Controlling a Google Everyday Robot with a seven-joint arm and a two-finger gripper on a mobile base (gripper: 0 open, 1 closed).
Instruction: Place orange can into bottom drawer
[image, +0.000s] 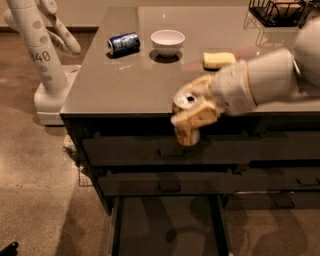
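Observation:
My gripper (192, 117) is shut on the orange can (187, 102), holding it upright in the air just past the counter's front edge. The can's silver top shows; the fingers (196, 120) cover most of its orange label. It hangs in front of the top drawer. The bottom drawer (167, 225) is pulled open below, its flat dark interior showing, slightly left of and well beneath the can.
On the counter (115, 85) lie a dark blue can (123, 43) on its side, a white bowl (167, 41), a yellow sponge (219, 59) and a black wire rack (277, 11). Another white robot (42, 55) stands left of the cabinet. Two closed drawers (165, 152) sit above the open one.

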